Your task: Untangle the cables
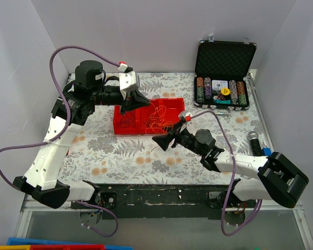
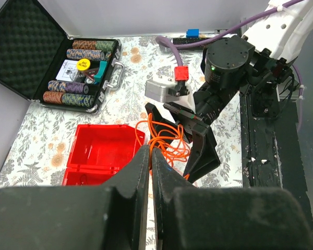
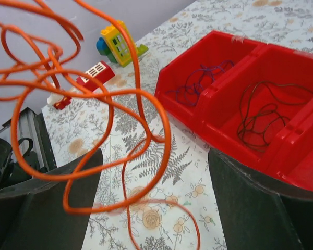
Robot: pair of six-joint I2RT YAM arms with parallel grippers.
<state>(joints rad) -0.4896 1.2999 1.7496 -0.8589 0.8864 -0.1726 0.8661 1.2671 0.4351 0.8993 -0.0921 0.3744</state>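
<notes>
A thin orange cable (image 1: pixel 159 117) hangs in loose loops between my two grippers, above the right end of a red bin (image 1: pixel 141 130). My left gripper (image 1: pixel 128 107) hovers over the bin; in the left wrist view its jaws (image 2: pixel 149 152) are pressed together with the orange cable (image 2: pixel 167 138) coming out at their tips. My right gripper (image 1: pixel 163 140) is open just in front of the bin. In the right wrist view its fingers (image 3: pixel 47 203) stand wide apart with orange loops (image 3: pixel 109 94) dangling between them. A purple cable (image 3: pixel 198 83) and a dark cable (image 3: pixel 261 114) lie in separate bin compartments.
An open black case of poker chips (image 1: pixel 223 91) stands at the back right. A microphone (image 1: pixel 255 139) lies at the right edge. Small toy blocks (image 3: pixel 117 44) and a red-and-white piece (image 3: pixel 91 75) lie on the floral tablecloth to the left of the bin.
</notes>
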